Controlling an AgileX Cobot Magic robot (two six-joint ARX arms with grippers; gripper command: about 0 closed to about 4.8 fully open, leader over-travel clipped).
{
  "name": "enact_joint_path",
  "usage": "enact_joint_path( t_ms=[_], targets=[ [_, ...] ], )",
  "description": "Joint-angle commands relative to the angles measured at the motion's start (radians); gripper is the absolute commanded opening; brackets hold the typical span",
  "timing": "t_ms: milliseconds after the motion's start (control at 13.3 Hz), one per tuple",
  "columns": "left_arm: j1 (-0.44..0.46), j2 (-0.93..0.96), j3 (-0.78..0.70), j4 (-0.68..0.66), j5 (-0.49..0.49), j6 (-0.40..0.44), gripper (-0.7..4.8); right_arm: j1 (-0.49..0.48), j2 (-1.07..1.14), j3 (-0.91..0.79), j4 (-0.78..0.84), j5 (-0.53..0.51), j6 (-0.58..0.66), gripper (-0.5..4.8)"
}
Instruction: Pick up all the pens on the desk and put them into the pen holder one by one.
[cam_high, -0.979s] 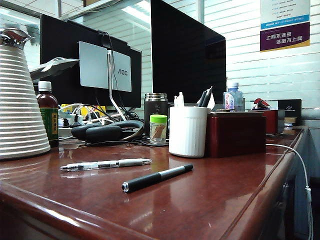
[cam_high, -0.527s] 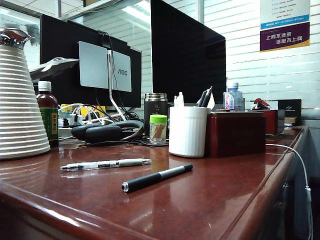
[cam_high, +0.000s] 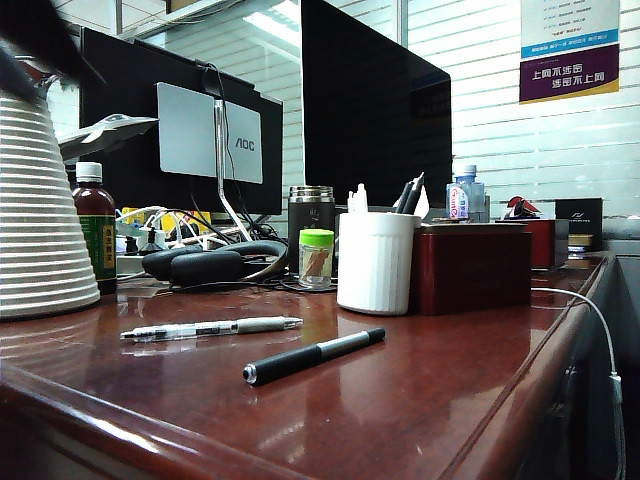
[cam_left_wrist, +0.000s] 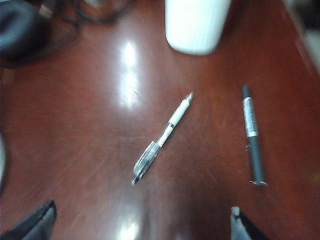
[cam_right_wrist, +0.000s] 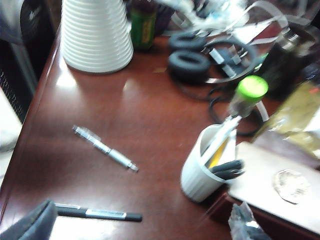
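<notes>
Lying loose on the desk (cam_high: 430, 390), both pens wait flat and untouched. In the exterior view the clear pen (cam_high: 210, 328) sits at about nine o'clock from the black pen (cam_high: 313, 356), the two a little apart and neither against anything, so either can be taken from above without nudging the other. The white pen holder (cam_high: 375, 262) stands upright at roughly one o'clock from the black pen, touching or just beside the dark red box (cam_high: 472, 268), its mouth already crowded with other pens. The left gripper (cam_left_wrist: 142, 222) is up in the air by the white ribbed cone, tilted towards the clear pen, with its fingers spread wide and nothing between them, probably lining up for that pen first. The right gripper (cam_right_wrist: 142, 222) hovers near the holder and black pen, fingers likewise wide apart and empty.
</notes>
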Motion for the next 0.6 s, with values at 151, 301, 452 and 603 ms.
enact_joint_path(
  t_ms=[151, 301, 452, 603],
  targets=[
    [-0.027, 0.262, 0.004, 0.155, -0.017, 0.005, 4.79, 0.029, 0.058, 0.006, 0.03, 0.001, -0.003, 4.71],
    [-0.027, 0.387, 0.005, 0.184, -0.017, 0.006, 4.79, 0.029, 0.092, 0.006, 0.029, 0.001, -0.003, 4.71],
    [-0.036, 0.467, 0.005, 0.206, -0.013, 0.051, 4.79, 0.029, 0.119, 0.006, 0.029, 0.002, -0.012, 4.71],
    [-0.037, 0.526, 0.027, 0.242, 0.004, 0.093, 4.79, 0.029, 0.151, 0.006, 0.03, 0.001, -0.026, 4.71]
  ],
)
